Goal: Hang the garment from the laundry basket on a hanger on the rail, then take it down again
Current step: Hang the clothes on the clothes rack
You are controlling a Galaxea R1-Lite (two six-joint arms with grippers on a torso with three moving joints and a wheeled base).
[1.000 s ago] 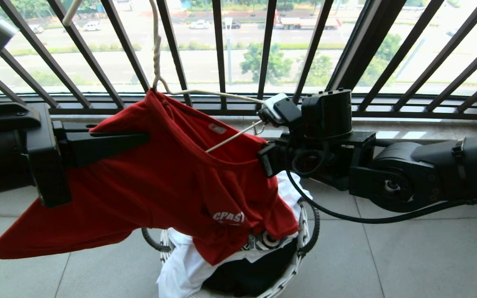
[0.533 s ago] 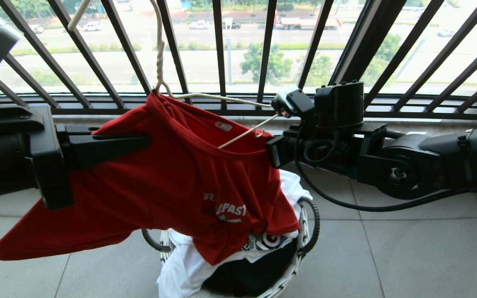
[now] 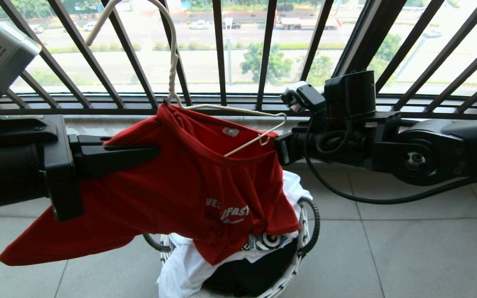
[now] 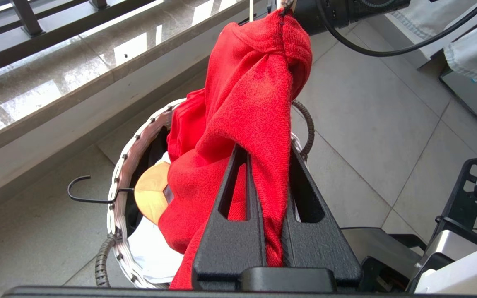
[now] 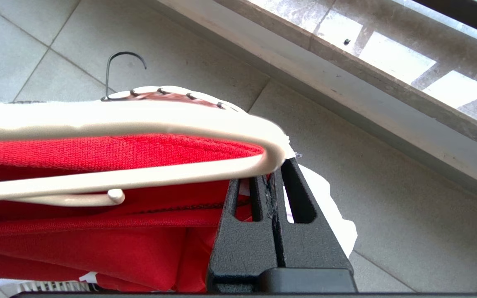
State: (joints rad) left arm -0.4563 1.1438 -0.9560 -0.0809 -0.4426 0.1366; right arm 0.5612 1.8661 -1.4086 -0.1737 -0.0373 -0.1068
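The garment (image 3: 172, 182), a red T-shirt with white lettering, hangs half on the cream wire hanger (image 3: 230, 109) above the laundry basket (image 3: 304, 231). The hanger's left shoulder is inside the neck opening and its right end sticks out bare. Its hook runs up past the top of the head view, and the rail is out of view. My left gripper (image 3: 157, 151) is shut on a fold of the garment (image 4: 246, 82). My right gripper (image 3: 278, 147) is shut on the neckline's edge, just under the hanger's bare end (image 5: 263, 136).
The black balustrade (image 3: 222, 54) and a stone ledge (image 4: 56, 91) stand right behind the hanger. The basket holds a white T-shirt (image 3: 180, 265), dark clothes (image 3: 246, 277) and a wooden hanger (image 4: 151, 194) with a dark hook. Grey floor tiles (image 3: 408, 256) spread to the right.
My right gripper has moved up and to the right with the neckline's edge. The hanger has swung right, so its bare right end and hook show more. The left gripper has shifted slightly right.
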